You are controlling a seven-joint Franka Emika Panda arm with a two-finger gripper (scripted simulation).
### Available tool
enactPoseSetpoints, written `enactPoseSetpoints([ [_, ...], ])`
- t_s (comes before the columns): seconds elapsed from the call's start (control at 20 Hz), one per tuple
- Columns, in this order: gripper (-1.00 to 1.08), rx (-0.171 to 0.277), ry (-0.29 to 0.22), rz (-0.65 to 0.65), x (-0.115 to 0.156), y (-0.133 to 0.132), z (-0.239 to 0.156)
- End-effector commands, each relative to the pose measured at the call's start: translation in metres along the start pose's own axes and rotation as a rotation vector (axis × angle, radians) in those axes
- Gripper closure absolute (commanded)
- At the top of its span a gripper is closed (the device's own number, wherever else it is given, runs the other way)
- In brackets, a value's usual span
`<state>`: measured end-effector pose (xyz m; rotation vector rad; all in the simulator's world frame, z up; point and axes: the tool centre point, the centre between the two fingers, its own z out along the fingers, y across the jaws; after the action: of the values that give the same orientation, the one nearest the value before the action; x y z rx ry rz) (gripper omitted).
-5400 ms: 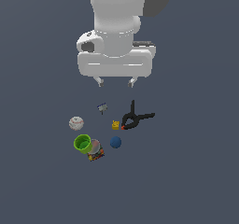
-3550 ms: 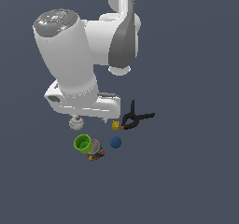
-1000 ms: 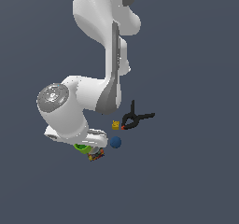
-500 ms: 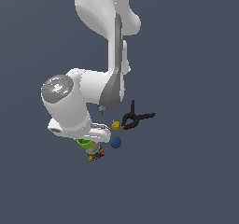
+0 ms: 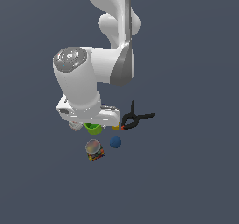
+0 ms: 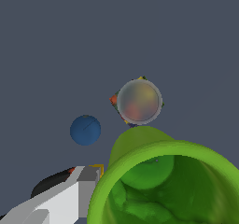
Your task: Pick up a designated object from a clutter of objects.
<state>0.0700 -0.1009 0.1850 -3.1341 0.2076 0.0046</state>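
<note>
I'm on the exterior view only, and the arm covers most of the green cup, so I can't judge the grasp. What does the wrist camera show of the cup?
Observer: The lime-green cup fills much of the wrist view, with its open mouth turned to the camera and only part of its rim in sight.
Operator: Is the gripper on it?
Observer: One finger of the gripper lies against the cup's outer wall. The other finger is hidden.
Operator: Is anything crowding the cup?
Observer: Past the rim, the can shows its silver top face-on. The blue ball sits apart from the cup's wall, with bare floor between them.
</note>
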Motion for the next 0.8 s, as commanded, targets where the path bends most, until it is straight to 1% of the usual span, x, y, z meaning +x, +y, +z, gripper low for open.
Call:
enactPoseSetpoints([
  [0.0,1.08,0.0,0.002,0.0,-0.014,-0.009,-0.016],
  [0.75,1.08,-0.003,0.003,-0.001,-0.107,-0.066,-0.115],
])
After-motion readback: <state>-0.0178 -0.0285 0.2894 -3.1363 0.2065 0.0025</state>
